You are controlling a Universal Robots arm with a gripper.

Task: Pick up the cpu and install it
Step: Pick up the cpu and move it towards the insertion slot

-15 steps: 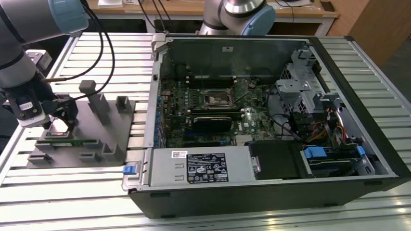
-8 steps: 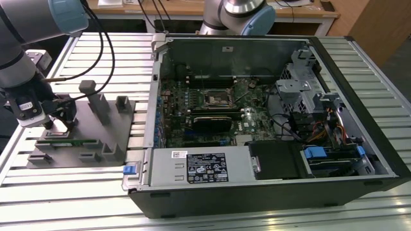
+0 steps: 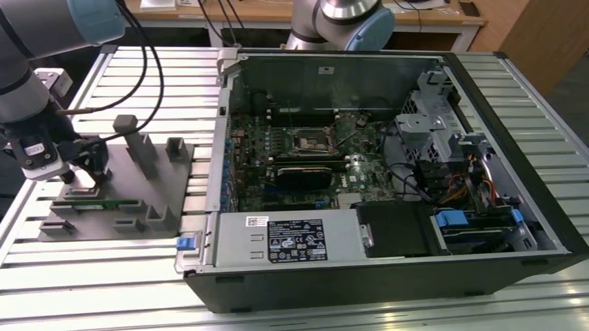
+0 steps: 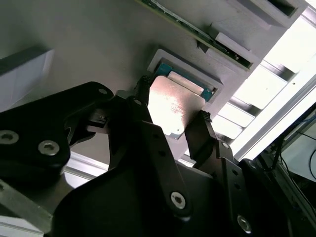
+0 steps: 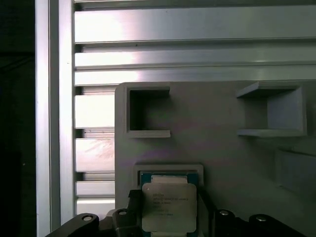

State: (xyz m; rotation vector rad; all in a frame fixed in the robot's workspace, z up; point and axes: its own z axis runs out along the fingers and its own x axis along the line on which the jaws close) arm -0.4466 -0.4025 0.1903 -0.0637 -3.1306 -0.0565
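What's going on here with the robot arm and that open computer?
A robot arm is working over the grey holder tray on the exterior view's left, beside the open computer case. In the second wrist view, its gripper has a black finger on each side of the cpu and appears to clamp it just at its pocket in the tray. The cpu is well away from the motherboard socket, so it is not yet installed.

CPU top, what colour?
Pale silver-white; the cpu shows best in the second wrist view.
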